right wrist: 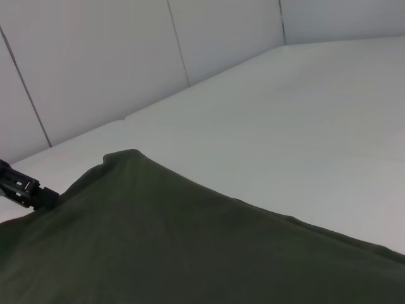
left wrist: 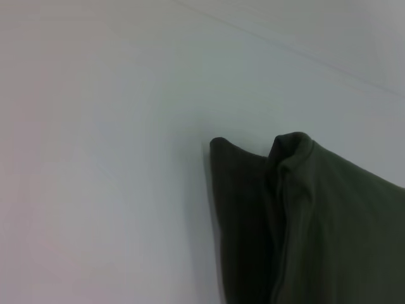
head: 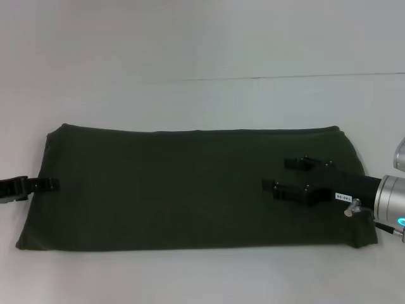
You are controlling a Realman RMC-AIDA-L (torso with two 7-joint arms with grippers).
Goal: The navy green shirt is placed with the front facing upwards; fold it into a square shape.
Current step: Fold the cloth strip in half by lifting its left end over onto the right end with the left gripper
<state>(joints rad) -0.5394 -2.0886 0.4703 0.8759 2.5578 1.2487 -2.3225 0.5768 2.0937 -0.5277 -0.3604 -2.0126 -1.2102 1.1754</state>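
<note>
green shirt (head: 190, 187) folded into a long band on the white counter (head: 190, 38).
left hand (head: 47, 185) at its left edge, grip unclear; right hand (head: 285, 174) spread open over its right part.

Work surface: white table (head: 190, 278), matte, evenly lit, no hard shadows. A thin straight seam (head: 285, 78) runs across its far part in the head view. Right wrist view: pale wall (right wrist: 95, 69) behind the table, made of flat panels divided by narrow dark vertical joints (right wrist: 178, 42). Wall meets tabletop in a clean line. Light is diffuse and cool throughout.
</note>
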